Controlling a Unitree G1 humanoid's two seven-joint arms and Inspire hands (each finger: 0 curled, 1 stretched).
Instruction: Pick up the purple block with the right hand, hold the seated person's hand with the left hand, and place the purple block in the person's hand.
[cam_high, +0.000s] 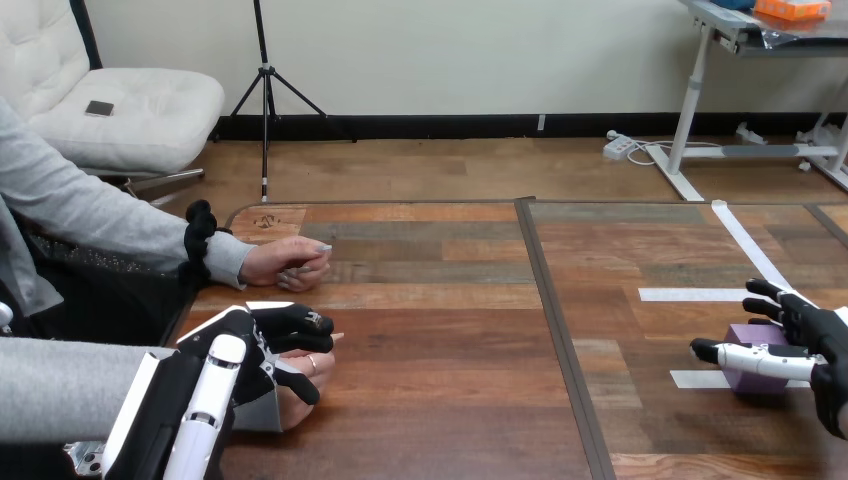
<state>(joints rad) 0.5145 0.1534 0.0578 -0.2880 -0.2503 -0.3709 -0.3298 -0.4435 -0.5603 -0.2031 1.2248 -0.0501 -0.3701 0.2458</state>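
Note:
The purple block (748, 338) stands on the table near the right edge, beside a strip of white tape. My right hand (818, 345) reaches round it, thumb across its near face and fingers (775, 295) spread behind it, a gap showing between them and the block. The hand is open. At the lower left my left hand (245, 350) lies over the person's hand (318, 370), which is held above the table; my fingers curl over its top and my thumb wraps its near side. The person's palm is hidden.
The person's other hand (290, 265) rests loosely closed on the table farther back at the left. White tape strips (690, 294) mark the right part of the table. A dark seam (555, 320) runs down the table's middle.

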